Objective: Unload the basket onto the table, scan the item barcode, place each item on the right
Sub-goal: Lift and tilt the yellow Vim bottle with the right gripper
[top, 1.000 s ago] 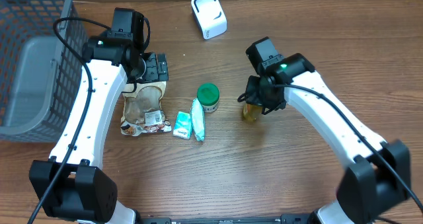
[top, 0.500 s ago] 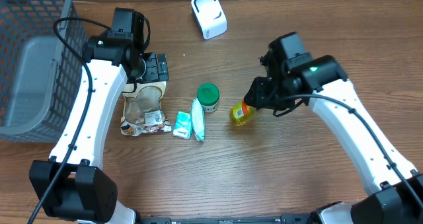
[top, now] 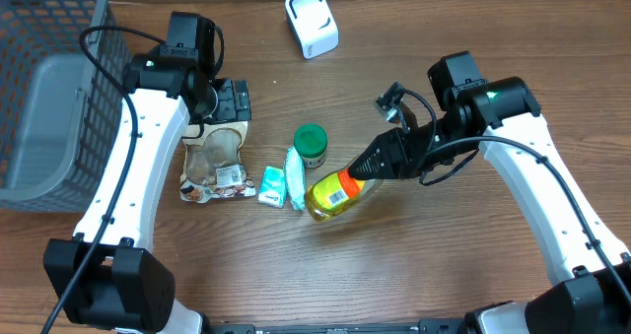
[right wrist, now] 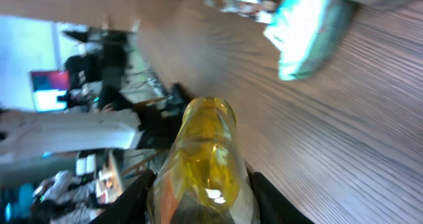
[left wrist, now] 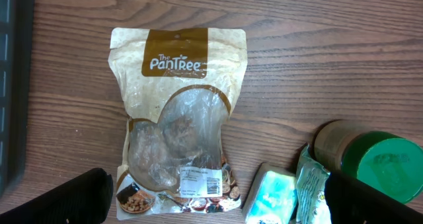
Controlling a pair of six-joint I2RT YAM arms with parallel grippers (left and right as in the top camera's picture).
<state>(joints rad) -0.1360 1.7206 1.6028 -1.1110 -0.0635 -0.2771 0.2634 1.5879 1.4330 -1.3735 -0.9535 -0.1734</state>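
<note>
A yellow bottle (top: 333, 195) with a white and orange label is held off the table, lying on its side and pointing lower left. My right gripper (top: 383, 161) is shut on its near end. In the right wrist view the bottle (right wrist: 205, 151) fills the space between my black fingers (right wrist: 129, 201), and the right gripper (right wrist: 201, 199) clamps both its sides. A white scanner (top: 312, 22) stands at the back of the table, well away from the bottle. My left gripper (top: 229, 102) hangs open above a Pantree snack bag (left wrist: 178, 112); the left gripper (left wrist: 215, 201) holds nothing.
A green-lidded jar (top: 312, 145) and two teal packets (top: 272, 184) lie just left of the bottle. The snack bag (top: 215, 162) lies beside them. A grey plastic basket (top: 39, 38) stands at the far left.
My right arm has lifted the yellow bottle off the table, tipped it onto its side and swung it toward the lower left. The left arm has not moved.
</note>
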